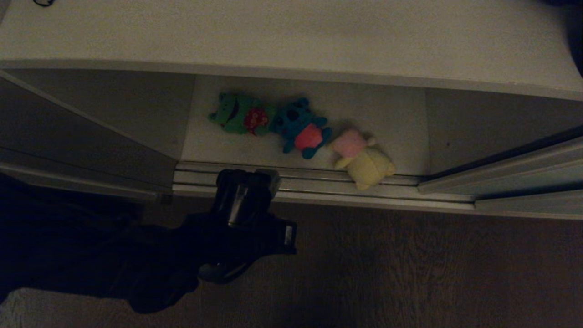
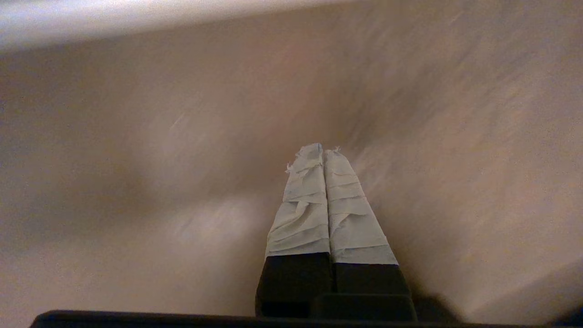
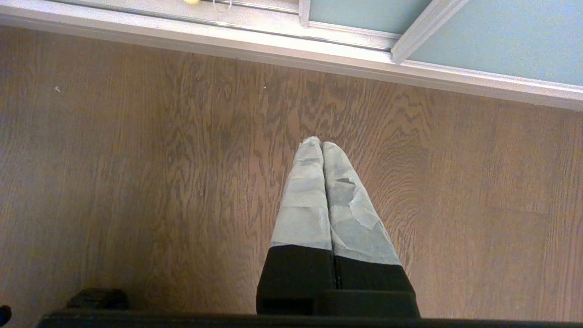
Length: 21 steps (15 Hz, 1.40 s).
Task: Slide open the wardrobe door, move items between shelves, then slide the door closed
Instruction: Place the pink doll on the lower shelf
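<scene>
Grey-green sliding door (image 1: 524,173) pushed aside toward 3 o'clock, wardrobe open. Off-white upper shelf (image 1: 291,32) across the top, lower shelf (image 1: 387,109) beneath it carrying three plush toys in a row: green toy (image 1: 239,114), blue toy (image 1: 300,127) touching it, yellow toy (image 1: 364,161) hanging over the floor track (image 1: 319,184). Left gripper (image 2: 323,152) clenched on nothing, hovering over the wooden floor (image 1: 410,264) just outside the track, toys off at roughly 1 o'clock, blue nearest. Right gripper (image 3: 319,143) clenched too, parked over floor. Risks: clenched fingers shoving a toy deeper instead of grasping; yellow toy fouling the track when closing the door.
</scene>
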Tool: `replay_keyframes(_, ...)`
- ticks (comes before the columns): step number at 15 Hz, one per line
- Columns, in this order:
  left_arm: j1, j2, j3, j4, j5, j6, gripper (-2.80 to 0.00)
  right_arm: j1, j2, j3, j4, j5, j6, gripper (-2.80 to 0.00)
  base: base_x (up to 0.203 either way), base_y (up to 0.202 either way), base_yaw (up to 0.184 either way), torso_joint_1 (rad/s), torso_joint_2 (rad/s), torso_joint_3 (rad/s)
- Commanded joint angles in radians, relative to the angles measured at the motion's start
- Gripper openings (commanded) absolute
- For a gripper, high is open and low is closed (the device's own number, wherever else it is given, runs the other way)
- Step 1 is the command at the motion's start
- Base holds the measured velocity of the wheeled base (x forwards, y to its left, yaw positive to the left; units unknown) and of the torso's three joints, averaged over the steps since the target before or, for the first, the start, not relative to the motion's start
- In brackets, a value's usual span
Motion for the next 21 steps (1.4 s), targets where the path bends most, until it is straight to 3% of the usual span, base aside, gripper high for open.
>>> replay_keyframes(1,-0.001,-0.12,0.138,-0.007,0.043,0.002,-2.8,0.0,0.0,0.0,0.0,0.0,0.0,-2.8,0.0,0.0,0.0,0.0,0.0,0.0)
replay_keyframes(8,0.028,-0.414,0.383,0.029,0.124,0.004,-2.8,0.0,0.0,0.0,0.0,0.0,-0.001,-2.8,0.0,0.0,0.0,0.0,0.0,0.0)
replay_keyframes(15,0.063,-0.798,0.466,0.194,0.358,0.027,-2.8,0.0,0.0,0.0,0.0,0.0,0.0,-2.8,0.0,0.0,0.0,0.0,0.0,0.0)
replay_keyframes(19,0.217,-1.013,0.573,0.229,0.479,0.096,-2.8,0.0,0.0,0.0,0.0,0.0,0.0,-2.8,0.0,0.0,0.0,0.0,0.0,0.0)
replay_keyframes(21,0.33,-1.108,0.641,0.192,0.49,0.127,-2.8,0.0,0.0,0.0,0.0,0.0,-0.001,-2.8,0.0,0.0,0.0,0.0,0.0,0.0)
